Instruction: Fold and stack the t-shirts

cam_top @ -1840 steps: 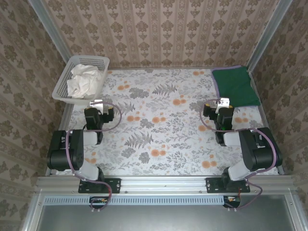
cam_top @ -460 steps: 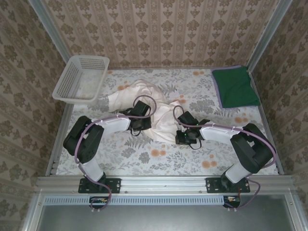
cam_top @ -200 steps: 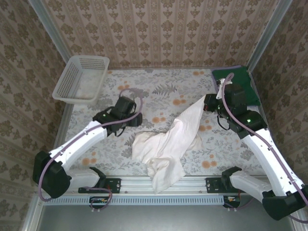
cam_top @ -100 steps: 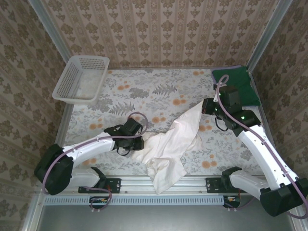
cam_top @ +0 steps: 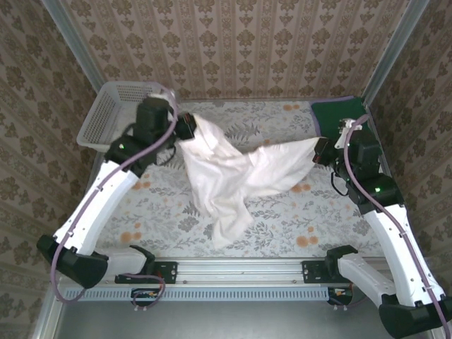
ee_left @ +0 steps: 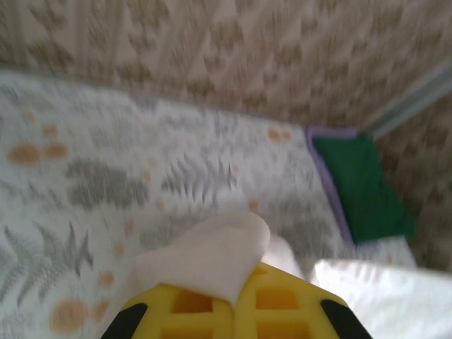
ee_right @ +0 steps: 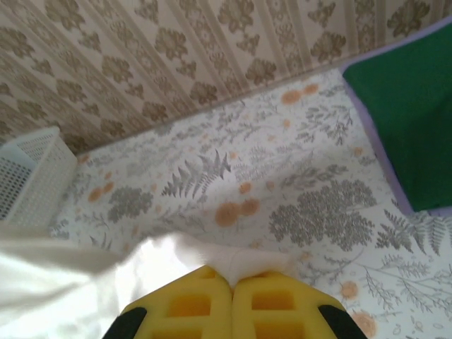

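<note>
**Cream-white t-shirt** (cam_top: pixel 233 173): held up off the surface (cam_top: pixel 159 212) and stretched between the two grippers.
- One edge is at the left gripper (cam_top: pixel 188 128), which is raised at the far left, just beside the white mesh basket (cam_top: pixel 106 120).
- The opposite edge is at the right gripper (cam_top: pixel 318 151), on the right side near the dark green t-shirt (cam_top: pixel 333 116).
- The cloth sags between the two holds, and a long fold hangs toward the near middle of the surface. Whether its lowest tip touches the surface cannot be told.

**Left gripper:** clenched, grasping the cream-white t-shirt. In the left wrist view a rounded flap of cream cloth sticks out from between the yellow fingers (ee_left: pixel 187 305), which meet with no gap between them.

**Right gripper:** clenched, grasping the same shirt. In the right wrist view a small peak of cream cloth emerges where the fingers meet, and the rest of the shirt trails off to the left.

**Dark green t-shirt:** lies folded flat in the far right corner of the surface, with purplish edging along its left side. It touches neither gripper. In the top view the right arm (cam_top: pixel 385 212) overlaps its near part.
</note>
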